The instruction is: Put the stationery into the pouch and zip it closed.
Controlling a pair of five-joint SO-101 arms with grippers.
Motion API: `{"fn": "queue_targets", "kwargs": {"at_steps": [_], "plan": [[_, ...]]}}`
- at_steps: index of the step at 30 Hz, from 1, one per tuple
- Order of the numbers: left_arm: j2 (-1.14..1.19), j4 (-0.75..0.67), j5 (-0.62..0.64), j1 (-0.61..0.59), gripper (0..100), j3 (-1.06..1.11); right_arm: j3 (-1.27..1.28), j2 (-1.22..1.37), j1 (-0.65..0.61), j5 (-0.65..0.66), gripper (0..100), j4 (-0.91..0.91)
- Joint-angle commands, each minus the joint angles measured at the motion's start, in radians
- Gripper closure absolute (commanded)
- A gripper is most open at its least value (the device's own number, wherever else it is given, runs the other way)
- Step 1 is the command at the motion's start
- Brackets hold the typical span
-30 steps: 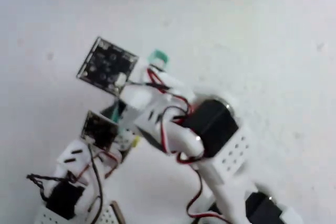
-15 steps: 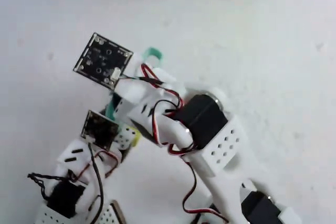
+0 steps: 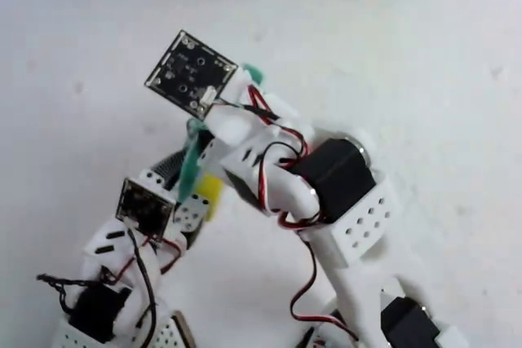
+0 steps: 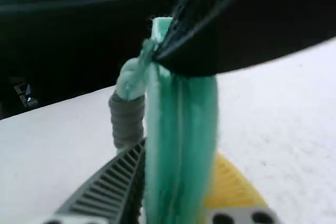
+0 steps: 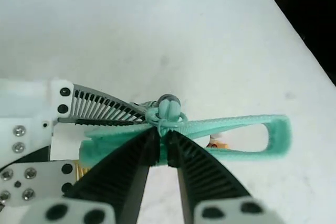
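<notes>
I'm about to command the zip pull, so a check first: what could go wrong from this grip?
1. The right gripper pinches the knotted green pull cord with a grey bead with only the tips of its black jaws, so it may slip out when pulled.
2. The left gripper clamps the mint-green fabric pouch close to the cord, its far end unsupported. A pull could twist or drag it free.
3. Both grippers sit almost touching and may collide.

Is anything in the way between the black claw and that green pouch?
Nothing visible is. The black fingers of the right claw meet on the mint-green fabric pouch beside its knotted pull cord, and the left claw grips the same pouch from the other side.
</notes>
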Motion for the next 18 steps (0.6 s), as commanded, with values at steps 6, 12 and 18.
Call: {"fn": "queue_targets", "kwargs": {"at_steps": [6,12,18], "plan": [[-0.010,-0.026,-0.005,-0.002,98,-0.078,0.018,-0.001,-0.004,-0.063,98.1,0.044],[-0.010,0.081,-0.012,0.058,98,-0.129,0.018,0.007,0.001,-0.064,98.1,-0.073],[-0.010,0.173,-0.049,0.116,98,-0.183,0.137,0.001,0.028,-0.049,98.1,-0.259]]}}
